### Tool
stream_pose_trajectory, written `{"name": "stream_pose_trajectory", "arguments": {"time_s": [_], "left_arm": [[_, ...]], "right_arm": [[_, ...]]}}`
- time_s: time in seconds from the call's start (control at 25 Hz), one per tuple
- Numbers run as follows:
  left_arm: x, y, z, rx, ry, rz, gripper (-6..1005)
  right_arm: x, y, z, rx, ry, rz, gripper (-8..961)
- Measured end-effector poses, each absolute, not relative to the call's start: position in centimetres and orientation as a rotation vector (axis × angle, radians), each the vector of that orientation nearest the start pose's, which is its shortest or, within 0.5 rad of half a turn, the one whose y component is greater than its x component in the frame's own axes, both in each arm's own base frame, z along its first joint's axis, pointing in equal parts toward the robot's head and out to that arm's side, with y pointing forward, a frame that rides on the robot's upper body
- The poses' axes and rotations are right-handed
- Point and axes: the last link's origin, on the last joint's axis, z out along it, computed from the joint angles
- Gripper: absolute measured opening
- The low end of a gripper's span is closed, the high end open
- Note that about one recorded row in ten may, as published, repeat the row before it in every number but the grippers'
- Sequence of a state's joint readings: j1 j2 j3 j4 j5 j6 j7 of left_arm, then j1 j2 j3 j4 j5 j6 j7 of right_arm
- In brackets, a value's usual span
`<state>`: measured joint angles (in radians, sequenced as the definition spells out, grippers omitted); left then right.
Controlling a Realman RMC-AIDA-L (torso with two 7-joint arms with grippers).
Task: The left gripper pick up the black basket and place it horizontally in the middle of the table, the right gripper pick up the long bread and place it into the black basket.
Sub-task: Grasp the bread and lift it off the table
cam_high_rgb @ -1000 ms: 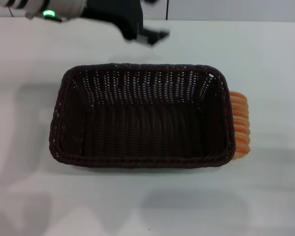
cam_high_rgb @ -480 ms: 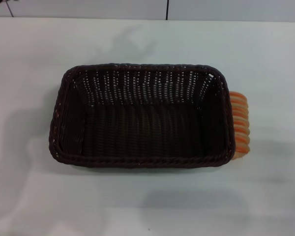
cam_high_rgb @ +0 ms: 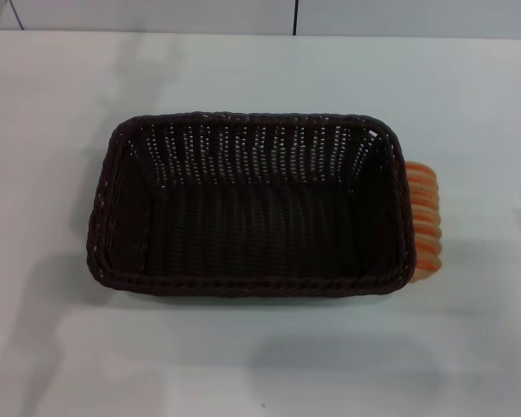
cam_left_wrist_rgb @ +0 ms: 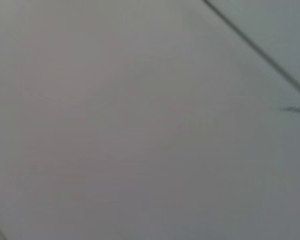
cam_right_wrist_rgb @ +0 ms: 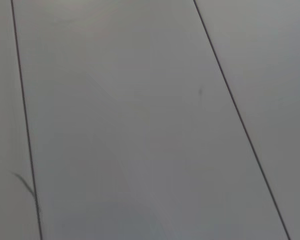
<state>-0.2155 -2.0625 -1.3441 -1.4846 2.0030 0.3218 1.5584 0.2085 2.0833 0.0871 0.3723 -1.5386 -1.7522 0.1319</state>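
Black basket (cam_high_rgb: 250,205) lengthwise mid-counter (cam_high_rgb: 260,356), long bread (cam_high_rgb: 423,219) touching its right wall outside, your claws nowhere in view, state untellable.

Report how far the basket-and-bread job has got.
Done: the black basket lies lengthwise across the middle of the table, with nothing inside it. In hand: nothing; neither gripper shows in any view. Left: the long bread lies on the table against the outside of the basket's right end, so the right gripper has yet to pick it up and place it inside.
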Motion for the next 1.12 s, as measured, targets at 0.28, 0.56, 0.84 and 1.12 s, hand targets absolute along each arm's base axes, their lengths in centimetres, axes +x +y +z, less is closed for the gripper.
{"name": "stream_pose_trajectory", "arguments": {"time_s": [0.28, 0.56, 0.84, 1.12], "left_arm": [[-16.4, 36.5, 7.2, -1.247, 0.178, -0.274, 781], [-23.1, 35.3, 7.5, -1.204, -0.097, -0.611, 779], [-30.9, 34.4, 8.4, -1.157, -0.370, -0.651, 782], [-33.5, 34.3, 8.0, -1.154, -0.423, -0.610, 781]], "right_arm": [[30.8, 21.4, -2.0, -1.375, 0.508, 1.065, 777], [29.9, 21.1, -3.1, -1.527, 0.462, 1.088, 776], [30.6, 19.6, -4.6, -1.616, 0.527, 1.030, 776], [31.8, 20.4, -6.5, -1.693, 0.639, 0.906, 777]]}}
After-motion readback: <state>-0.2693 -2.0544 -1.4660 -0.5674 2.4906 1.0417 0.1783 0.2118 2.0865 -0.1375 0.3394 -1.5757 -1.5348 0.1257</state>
